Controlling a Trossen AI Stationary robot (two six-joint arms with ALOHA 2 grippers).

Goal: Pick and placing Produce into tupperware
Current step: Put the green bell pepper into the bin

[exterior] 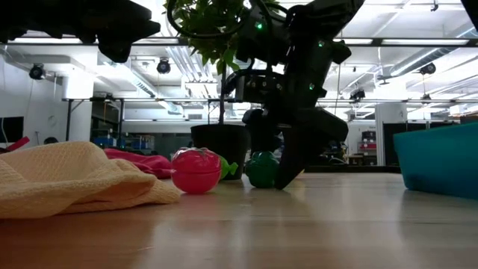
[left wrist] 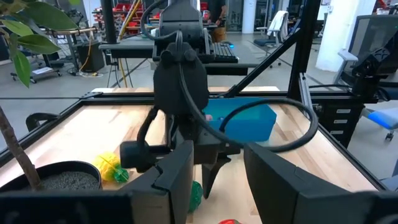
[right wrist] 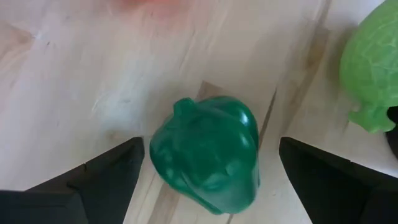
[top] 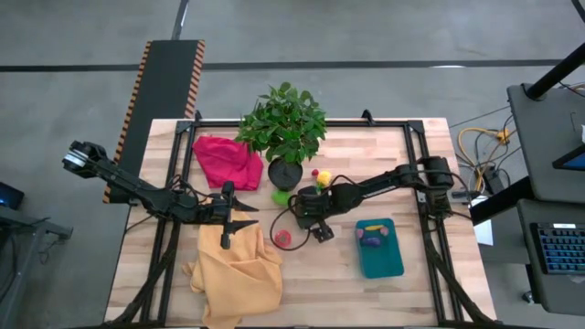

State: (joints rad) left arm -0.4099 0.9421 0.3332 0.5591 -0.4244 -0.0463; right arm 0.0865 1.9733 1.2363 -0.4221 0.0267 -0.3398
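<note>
A dark green toy pepper (right wrist: 205, 162) lies on the table between the open fingers of my right gripper (right wrist: 211, 149), which points down over it (top: 309, 208) without touching. In the low view the pepper (exterior: 261, 169) sits just beside the fingers (exterior: 287, 168). A red toy fruit (exterior: 196, 170) lies nearby (top: 283, 238), with a light green piece (right wrist: 373, 68) close to it. A yellow toy (left wrist: 109, 165) sits near the plant pot. The teal tupperware (top: 395, 260) holds a purple piece (top: 370, 240) and a yellow piece (top: 373, 227). My left gripper (top: 228, 224) hovers open at the yellow cloth's far edge.
The potted plant (top: 285, 128) stands just beyond the right gripper. A pink cloth (top: 226, 160) lies at the far left, and a crumpled yellow cloth (top: 238, 274) at the near left. A black frame (top: 416, 137) borders the table. Bare wood shows between the red fruit and the tupperware.
</note>
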